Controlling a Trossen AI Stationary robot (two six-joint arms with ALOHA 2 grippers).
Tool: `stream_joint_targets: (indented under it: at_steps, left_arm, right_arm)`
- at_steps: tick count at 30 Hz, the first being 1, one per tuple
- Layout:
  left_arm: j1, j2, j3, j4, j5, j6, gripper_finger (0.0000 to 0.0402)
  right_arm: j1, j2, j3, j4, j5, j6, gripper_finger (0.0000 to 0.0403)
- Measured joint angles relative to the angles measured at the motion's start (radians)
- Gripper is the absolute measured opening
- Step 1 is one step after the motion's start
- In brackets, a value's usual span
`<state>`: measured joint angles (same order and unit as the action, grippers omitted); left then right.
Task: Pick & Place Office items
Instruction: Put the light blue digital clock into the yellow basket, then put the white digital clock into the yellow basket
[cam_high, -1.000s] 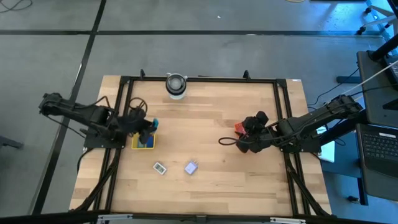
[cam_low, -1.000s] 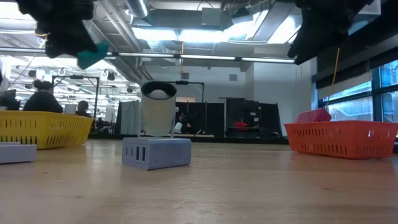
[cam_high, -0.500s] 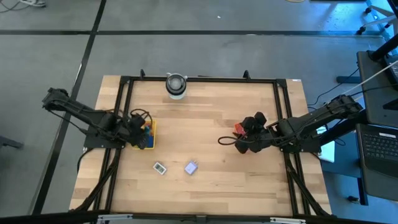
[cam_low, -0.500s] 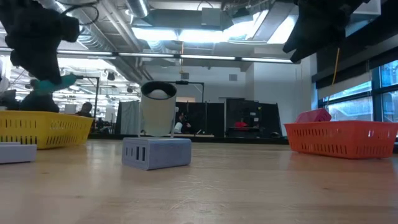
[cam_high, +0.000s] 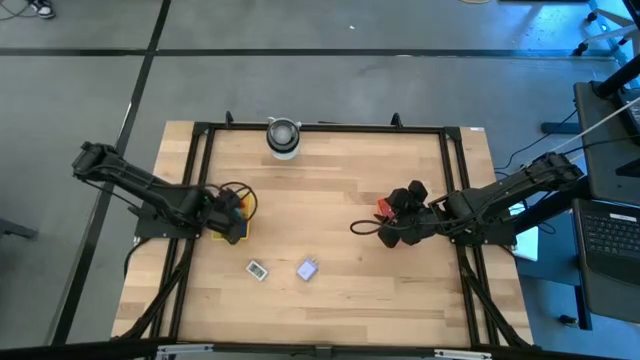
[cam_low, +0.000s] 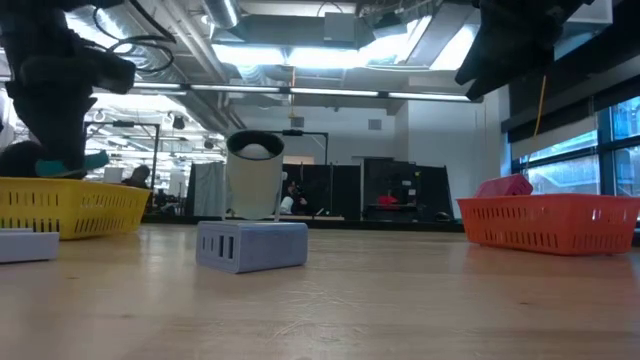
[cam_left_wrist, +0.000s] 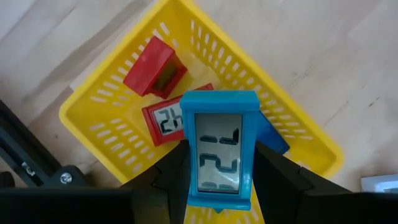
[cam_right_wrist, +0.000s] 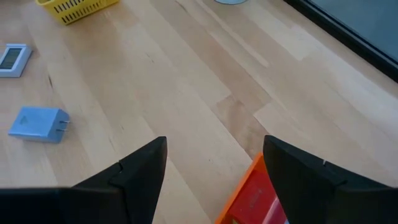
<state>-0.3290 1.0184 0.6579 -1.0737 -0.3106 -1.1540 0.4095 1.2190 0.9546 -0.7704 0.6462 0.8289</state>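
My left gripper (cam_high: 228, 212) is shut on a blue desk clock with a grey display (cam_left_wrist: 217, 149) and holds it over the yellow tray (cam_left_wrist: 93, 124). In the low view the clock (cam_low: 92, 160) sits just above the tray's rim (cam_low: 70, 190). Two red pieces (cam_left_wrist: 154, 67) and a blue piece (cam_left_wrist: 273, 138) lie in the tray. A white piece (cam_high: 258, 269) and a lavender block (cam_high: 308, 268) lie flat on the table. My right gripper (cam_right_wrist: 214, 146) is open and empty above the orange-red tray (cam_right_wrist: 252, 193). My left gripper pinches the clock's two narrow sides (cam_left_wrist: 188, 171) between its two fingers (cam_left_wrist: 165, 180), at the lower half of the frame. The fingers come from above, pointing down. The clock is lifted clear over the tray, its display facing the wrist camera.
A round grey-white cylinder (cam_high: 283, 137) stands at the table's far edge. The orange-red tray (cam_low: 545, 220) holds a pink-red piece (cam_low: 505, 186). The lavender block (cam_low: 252, 245) lies near the table's middle front, with bare wood around it. A black frame rail (cam_high: 320, 128) borders the table.
My left gripper has gone down and toward the table's left edge, carrying the blue clock from higher up to just above the yellow tray's rim. It has stayed shut on the clock. My right gripper has kept still.
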Motion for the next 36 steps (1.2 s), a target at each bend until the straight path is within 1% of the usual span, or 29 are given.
stream_joint_targets:
  at_steps: [15, 20, 22, 30, 36]
  left_arm:
    - [0.000, 0.138, 0.000, 0.005, 0.047, 0.032, 0.0141]
    - [0.000, 0.163, 0.000, 0.006, 0.050, 0.041, 0.0141]
    - [0.000, 0.164, 0.000, 0.011, 0.047, 0.042, 0.0148]
    - [0.005, 0.164, 0.000, 0.052, 0.045, 0.076, 0.0201]
    - [0.037, 0.164, 0.000, 0.051, 0.037, 0.101, 0.0213]
  right_arm:
    - [0.000, 0.000, 0.000, 0.002, -0.008, -0.004, 0.0268]
    - [0.000, 0.000, 0.000, 0.004, -0.008, -0.004, 0.0268]
    - [0.000, 0.000, 0.000, 0.004, -0.008, -0.004, 0.0268]
    - [0.000, 0.000, 0.000, 0.004, -0.008, -0.004, 0.0268]
    - [0.000, 0.000, 0.000, 0.005, -0.012, -0.016, 0.0268]
